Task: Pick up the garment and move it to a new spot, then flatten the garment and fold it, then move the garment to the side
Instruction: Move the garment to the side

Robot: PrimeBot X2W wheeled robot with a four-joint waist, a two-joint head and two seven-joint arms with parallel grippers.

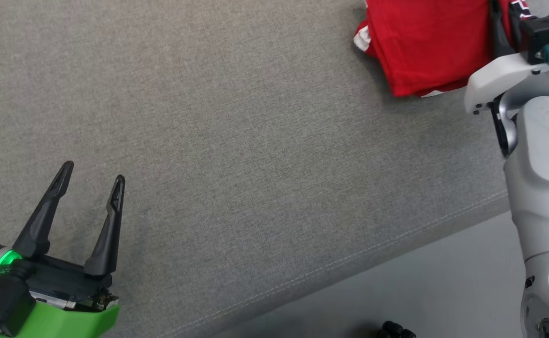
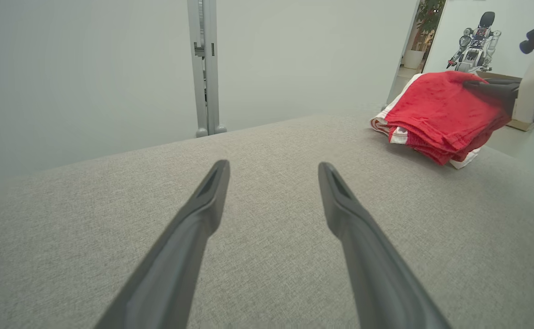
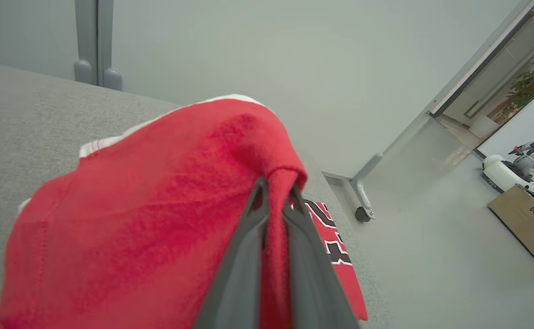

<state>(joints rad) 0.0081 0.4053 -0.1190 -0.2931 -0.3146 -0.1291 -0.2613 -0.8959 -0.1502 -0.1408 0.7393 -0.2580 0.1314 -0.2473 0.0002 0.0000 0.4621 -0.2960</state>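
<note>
Looks like the last leg: the garment sits folded at the upper right of the head view on the tabletop, with the right claw clamped on a red fold and the left claw spread apart at lower left. The left wrist view shows the stacked layers, while the right wrist view gives the pinch close up.

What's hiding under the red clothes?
The grey cushion lies under the red garment, and a printed flap shows below the fold the right gripper pinches. Anything beneath the pile is covered.
</note>
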